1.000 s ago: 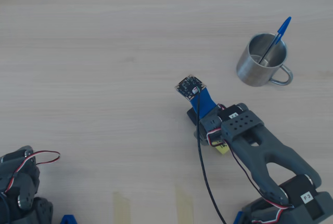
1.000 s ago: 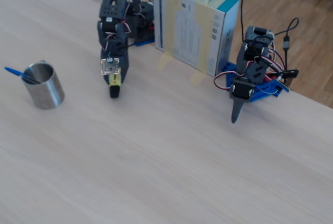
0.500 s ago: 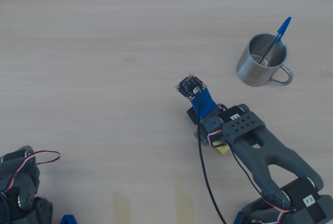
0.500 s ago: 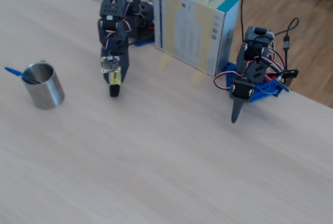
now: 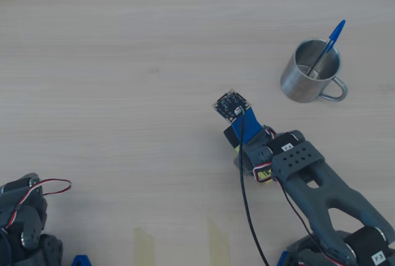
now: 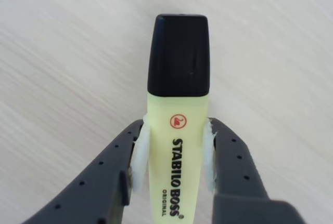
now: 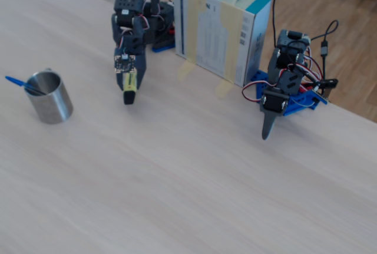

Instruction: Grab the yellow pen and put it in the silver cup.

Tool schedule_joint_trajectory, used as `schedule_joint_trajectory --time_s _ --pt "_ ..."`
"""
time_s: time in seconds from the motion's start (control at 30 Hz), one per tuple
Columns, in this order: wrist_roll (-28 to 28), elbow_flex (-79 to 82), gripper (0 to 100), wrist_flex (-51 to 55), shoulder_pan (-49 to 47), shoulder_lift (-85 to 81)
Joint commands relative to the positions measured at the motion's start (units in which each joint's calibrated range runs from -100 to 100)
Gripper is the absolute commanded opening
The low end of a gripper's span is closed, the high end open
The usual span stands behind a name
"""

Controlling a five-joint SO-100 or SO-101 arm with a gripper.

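The yellow pen (image 6: 177,146) is a chunky highlighter with a black cap and black lettering. It fills the middle of the wrist view, clamped between white pads (image 6: 139,154) with my gripper (image 6: 176,130) shut on its body. In the fixed view the pen (image 7: 130,82) is held roughly level, its cap pointing away from the arm. The arm hides most of it in the overhead view, where the gripper (image 5: 233,140) sits lower left of the silver cup (image 5: 295,87). That cup (image 7: 54,105) stands upright, well to the left in the fixed view.
A thin blue ballpoint (image 5: 333,34) leans inside the cup. A second, idle arm (image 7: 283,89) stands at the right beside a tall box (image 7: 221,27) taped to the table. Part of that arm (image 5: 21,216) shows at the overhead view's lower left.
The arm has shifted slightly, with the pen still held. The pen's cap now sits a little higher and farther from the table than before. The cup has not moved.
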Motion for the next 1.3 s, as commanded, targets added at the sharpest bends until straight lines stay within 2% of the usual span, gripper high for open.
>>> schedule_joint_trajectory --time_s 0.0,0.67,1.27 --pt "-0.3 0.7 13 -0.7 -0.1 -5.2" --pt "-1.3 9.2 13 -0.8 -3.3 -23.2" --pt "-2.8 20.2 13 -14.2 -7.2 -41.2"
